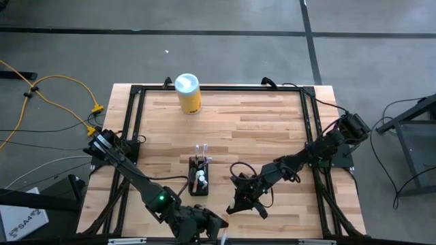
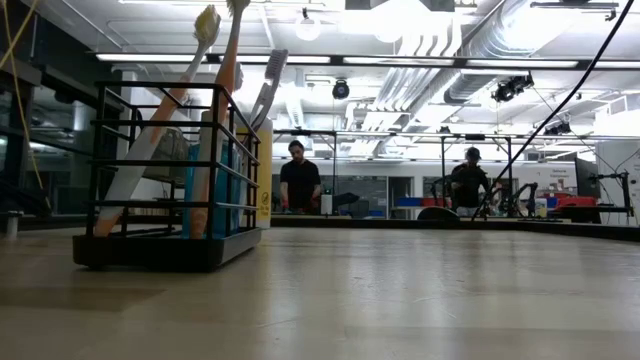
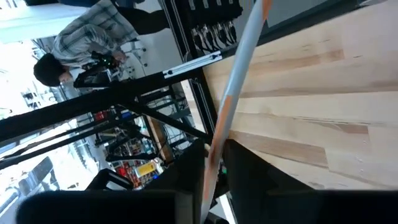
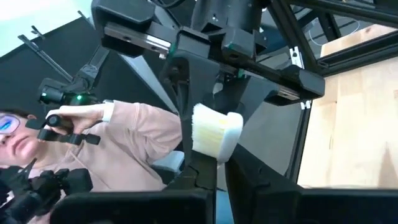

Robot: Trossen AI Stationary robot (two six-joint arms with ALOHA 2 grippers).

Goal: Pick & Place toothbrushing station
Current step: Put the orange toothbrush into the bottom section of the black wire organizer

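The left tool (image 1: 216,230) sits at the near edge of the table (image 1: 272,129). Its wrist view shows what the overhead view does not: a slim white handle with orange bands (image 3: 233,99) running up between the dark fingers (image 3: 249,180). Whether those fingers clamp the handle or stand slightly apart cannot be told.

The right tool (image 1: 246,201) is close beside the left one, well above the table with its fingers together. Its wrist view alone shows a white toothbrush head (image 4: 214,130) with dense pale bristles, held up just in front of it, with the other arm's dark housing behind. Whether the right tool grips that brush cannot be told.

The toothbrushing station (image 1: 199,175) stands on the table just beyond both tools, nearer the left one. From above it reads as a small black rectangular block. The level view shows it as an open black wire-frame rack on a solid base, holding upright and tilted toothbrushes (image 2: 215,110) in white, orange and grey.

Farther off, near the far edge, stands a yellow cylindrical canister (image 1: 188,94) with a white lid. The table is pale butcher-block wood in a black frame.

Beyond it, people (image 2: 299,178) stand in the room. No writing on the station is legible.
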